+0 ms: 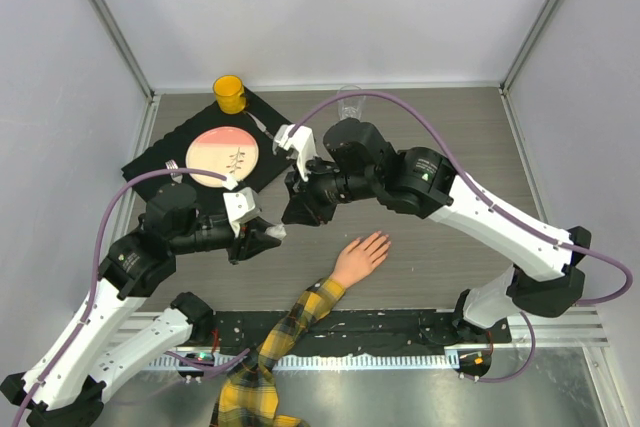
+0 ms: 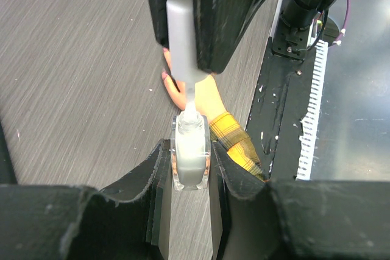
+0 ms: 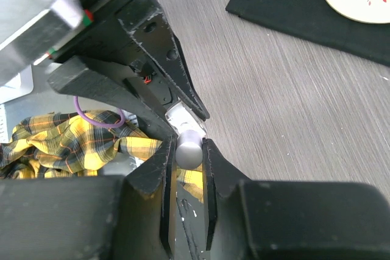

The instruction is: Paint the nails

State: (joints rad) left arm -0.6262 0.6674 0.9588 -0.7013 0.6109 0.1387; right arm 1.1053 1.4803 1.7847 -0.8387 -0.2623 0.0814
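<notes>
The peach mannequin hand (image 1: 360, 258) lies on the table, fingers pointing up-right, on an arm in a yellow-black plaid sleeve (image 1: 288, 324). Its nails (image 1: 383, 240) are tiny; one pinkish nail (image 2: 163, 76) shows in the left wrist view. My left gripper (image 1: 270, 238) is shut on a small clear polish bottle (image 2: 191, 153), held left of the hand. My right gripper (image 1: 300, 210) is shut on the bottle's grey-white cap (image 2: 181, 41), whose stem reaches into the bottle neck. In the right wrist view the cap (image 3: 189, 150) sits between my fingers, with the bottle (image 3: 184, 117) just beyond.
A black placemat (image 1: 160, 162) at the back left carries a pink-white plate (image 1: 222, 157) and a fork (image 1: 176, 165). A yellow cup (image 1: 230, 94) and a clear glass (image 1: 349, 102) stand near the back wall. A black rail (image 1: 400, 332) runs along the near edge.
</notes>
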